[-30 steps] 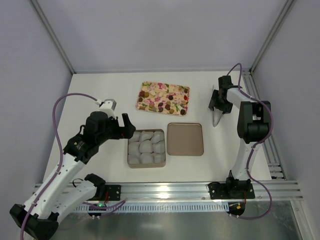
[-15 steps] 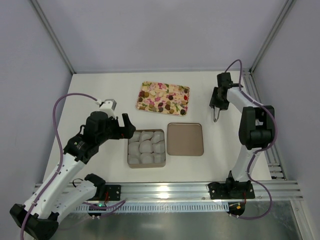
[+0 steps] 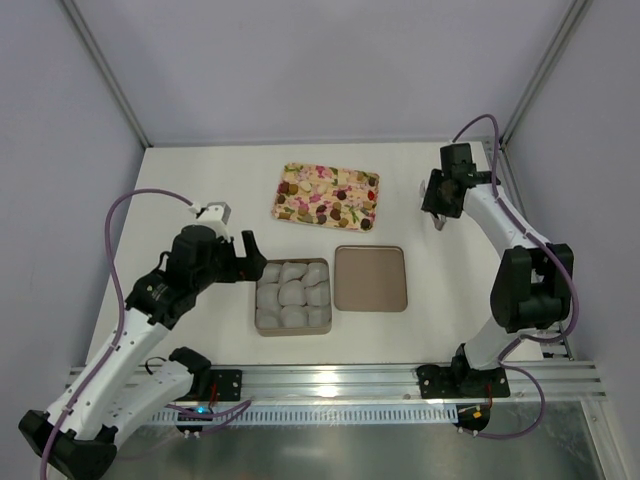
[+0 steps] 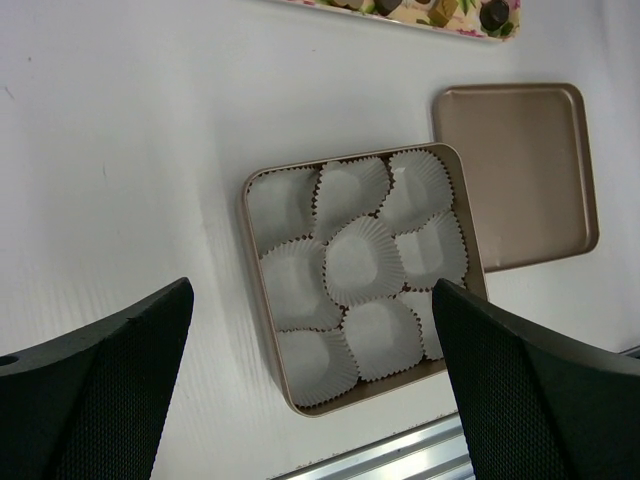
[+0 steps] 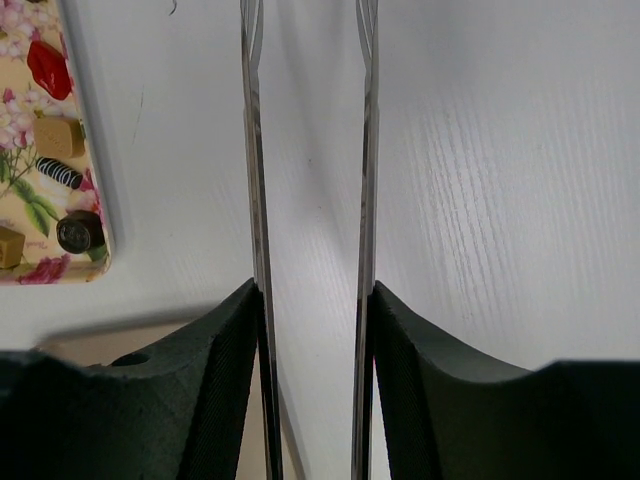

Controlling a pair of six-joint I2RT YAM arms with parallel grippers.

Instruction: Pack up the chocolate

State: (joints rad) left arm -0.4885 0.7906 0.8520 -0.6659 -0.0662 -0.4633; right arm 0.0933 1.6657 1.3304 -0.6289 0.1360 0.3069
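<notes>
The chocolate [image 3: 345, 212] lies as small bonbons on the flower-print tray [image 3: 300, 180] at the back middle. In the right wrist view a dark round bonbon [image 5: 78, 231] and a tan one [image 5: 60, 135] lie at the tray's edge. The square brown box [image 3: 292, 331] holds several empty white paper cups [image 4: 365, 262]. My left gripper [image 3: 255, 258] is open above the box's left side, also in the left wrist view [image 4: 312, 290]. My right gripper [image 3: 442, 198] is shut on metal tongs [image 5: 252, 150], right of the tray, above bare table.
The box's brown lid [image 3: 370, 278] lies flat right of the box and also shows in the left wrist view [image 4: 520, 170]. Metal frame posts stand at the back corners. An aluminium rail [image 3: 340, 380] runs along the near edge.
My right arm has swung outward to the right, and its gripper with the tongs has risen. The left arm has barely moved.
</notes>
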